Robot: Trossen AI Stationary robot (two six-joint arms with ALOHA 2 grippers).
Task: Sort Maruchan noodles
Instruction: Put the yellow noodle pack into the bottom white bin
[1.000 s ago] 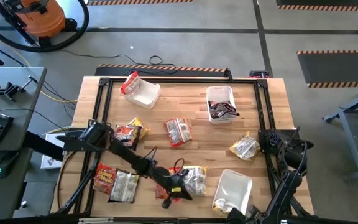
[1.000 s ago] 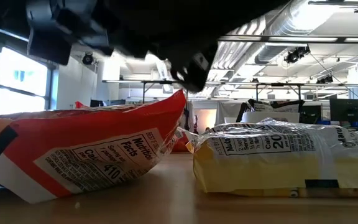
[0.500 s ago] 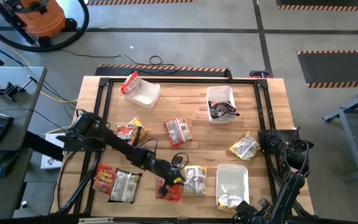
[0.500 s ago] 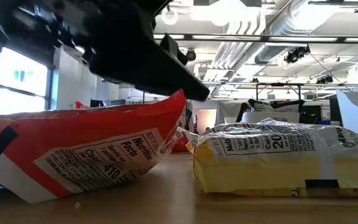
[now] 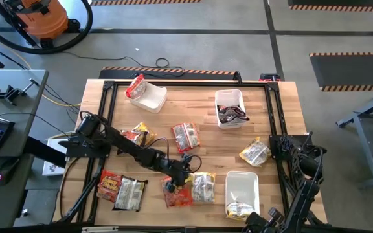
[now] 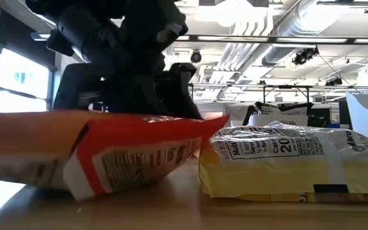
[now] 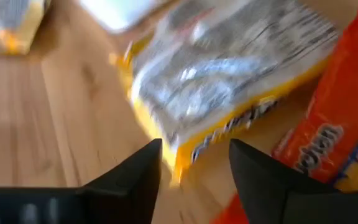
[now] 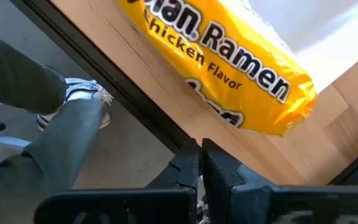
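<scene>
A red-orange noodle packet (image 5: 178, 195) (image 6: 107, 156) lies on the table near its front edge. My left gripper (image 5: 175, 180) (image 7: 194, 165) hovers just above the packet's far edge, fingers open. In the left wrist view, bare wood and the corner of a yellow-silver packet (image 7: 222, 87) (image 5: 203, 188) show between the fingers, and the red packet (image 7: 328, 143) lies beside them. My right gripper (image 5: 258, 221) (image 8: 201, 165) is shut at the table's near edge. It is beside a white bin (image 5: 241, 188) that holds a yellow packet (image 8: 229, 50) (image 5: 240, 209).
Two more white bins stand at the back: the left one (image 5: 151, 97) has a red packet (image 5: 135, 86) at its rim, and the right one (image 5: 230, 103) holds dark packets. Loose packets (image 5: 135, 137) (image 5: 186, 136) (image 5: 254, 153) (image 5: 120, 189) lie across the table. A person's leg (image 8: 42, 112) shows beyond the near edge.
My left gripper has opened and let go of the red-orange packet, and has moved down and toward the table's far side. The packet, whose one edge was raised, has sunk a little at that edge. The near right bin has turned square to the table's edge.
</scene>
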